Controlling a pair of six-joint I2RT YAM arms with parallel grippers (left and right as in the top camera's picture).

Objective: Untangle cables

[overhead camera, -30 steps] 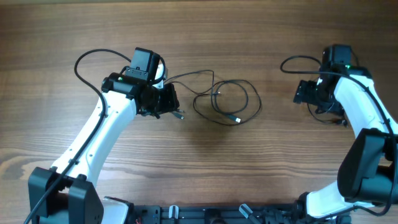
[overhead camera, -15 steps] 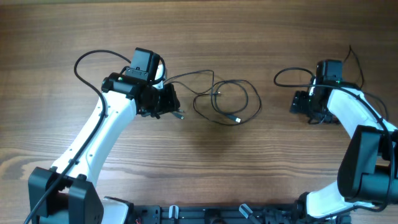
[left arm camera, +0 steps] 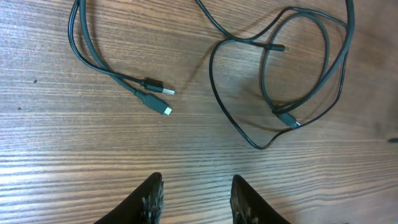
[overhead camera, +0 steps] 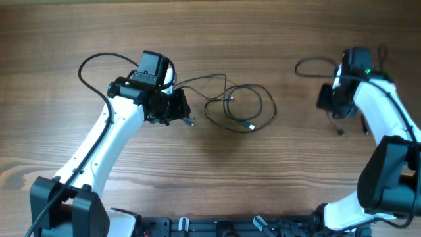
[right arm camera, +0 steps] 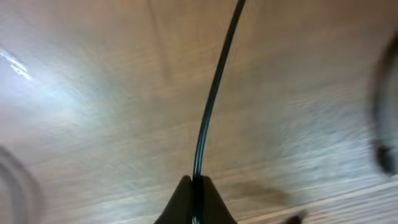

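Left gripper (left arm camera: pixel 194 198) jaws released above tabletop (left arm camera: pixel 62 155), looped cables (left arm camera: pixel 285 117) ahead, right gripper (right arm camera: pixel 194 198) jaws clenched on thin black cable (right arm camera: pixel 214 93).

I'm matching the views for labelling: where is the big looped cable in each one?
Overhead: looped cable mid-frame.
Left wrist: upper right.
Right wrist: not recognisable; just a blurred strand in the right pincer.
Shared landmark: paired plug ends left of the loop.
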